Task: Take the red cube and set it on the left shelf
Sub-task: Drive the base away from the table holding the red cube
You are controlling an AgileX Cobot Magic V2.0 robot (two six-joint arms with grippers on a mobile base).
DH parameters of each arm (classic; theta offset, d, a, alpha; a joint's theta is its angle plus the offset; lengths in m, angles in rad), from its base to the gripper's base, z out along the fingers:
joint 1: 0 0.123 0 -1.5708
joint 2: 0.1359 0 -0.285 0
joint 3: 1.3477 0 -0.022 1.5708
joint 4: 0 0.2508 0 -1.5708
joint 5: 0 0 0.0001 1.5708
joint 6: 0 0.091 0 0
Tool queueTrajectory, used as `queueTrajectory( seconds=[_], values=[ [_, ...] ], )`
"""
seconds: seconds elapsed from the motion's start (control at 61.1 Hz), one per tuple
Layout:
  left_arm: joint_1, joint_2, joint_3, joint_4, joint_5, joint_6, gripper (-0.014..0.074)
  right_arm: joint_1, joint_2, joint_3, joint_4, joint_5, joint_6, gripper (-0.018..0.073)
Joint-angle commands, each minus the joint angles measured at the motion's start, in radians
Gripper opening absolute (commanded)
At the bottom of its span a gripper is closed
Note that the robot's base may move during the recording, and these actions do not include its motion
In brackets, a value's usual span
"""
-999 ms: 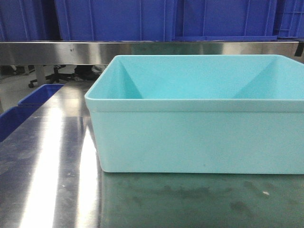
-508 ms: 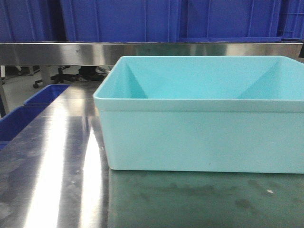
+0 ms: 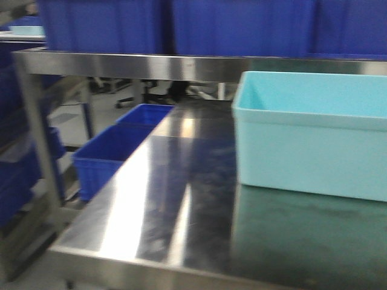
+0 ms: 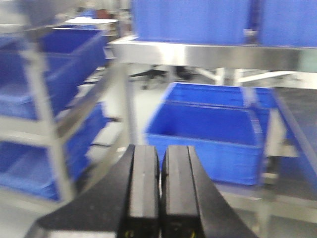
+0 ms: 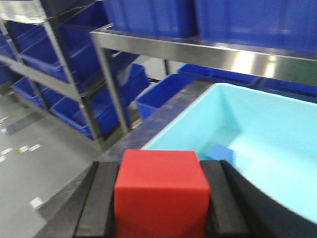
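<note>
Low centre in the left wrist view, the left gripper [image 4: 159,161] is pressed closed, empty. In the right wrist view, the right gripper [image 5: 161,203] clamps the red cube [image 5: 161,186] at bottom centre, with the left shelf [image 5: 198,49] at the upper left.

Blue crates [image 3: 236,27] line the left shelf [image 3: 181,65]; a teal tub [image 3: 308,145] sits on the tabletop [image 3: 157,205].

The red cube [image 5: 161,191] is cut off below, the blurred teal tub [image 3: 308,157] at right.
</note>
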Motion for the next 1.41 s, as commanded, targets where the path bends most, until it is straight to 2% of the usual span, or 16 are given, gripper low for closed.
queueTrajectory(
  seconds=[0.0,1.392],
  values=[
    [-0.006,-0.015,0.023,-0.007,-0.087,-0.001,0.0102,0.003,0.01,-0.029,-0.013,-0.09,-0.009,0.0184],
    [-0.006,-0.015,0.023,-0.007,-0.087,-0.001,0.0102,0.003,0.01,-0.029,-0.013,-0.09,-0.009,0.0184]
  ],
)
